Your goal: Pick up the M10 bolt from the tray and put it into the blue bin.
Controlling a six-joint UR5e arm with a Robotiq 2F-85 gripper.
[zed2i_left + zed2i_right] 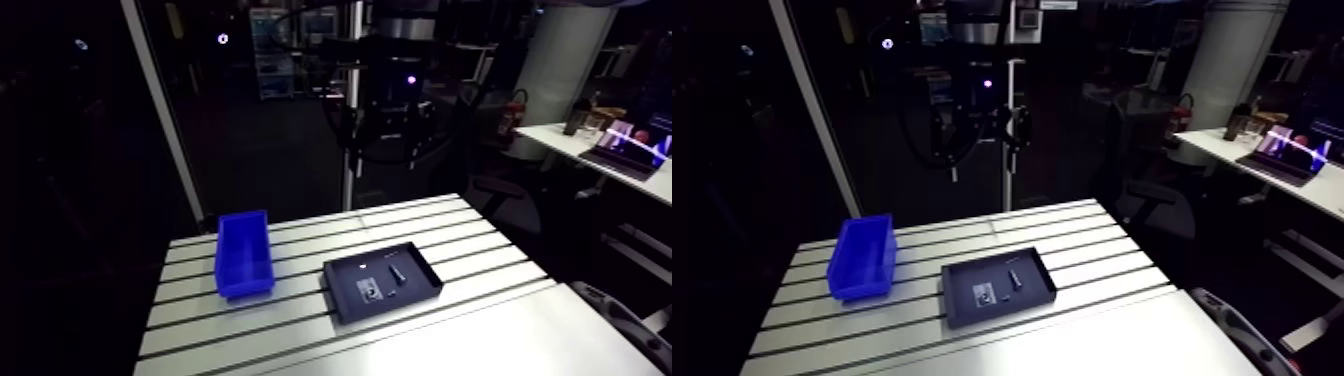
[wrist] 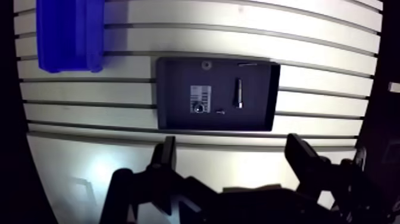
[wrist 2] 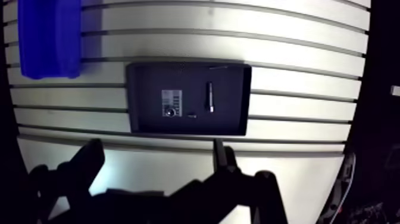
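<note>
Everything past the desk is lying dim in the arm view, while the desk itself is catching pale light, seemingly from overhead. In the wrist view a bright patch is glaring off the desk beside the claw, whose fingers are showing as black silhouettes. The desk's straight lines are bending near the edges, and the corners are falling into black.

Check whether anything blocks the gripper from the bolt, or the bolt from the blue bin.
Nothing visible does. The open gripper hangs above the tray, the bolt lies exposed in it, and only table slats lie between tray and blue bin.
</note>
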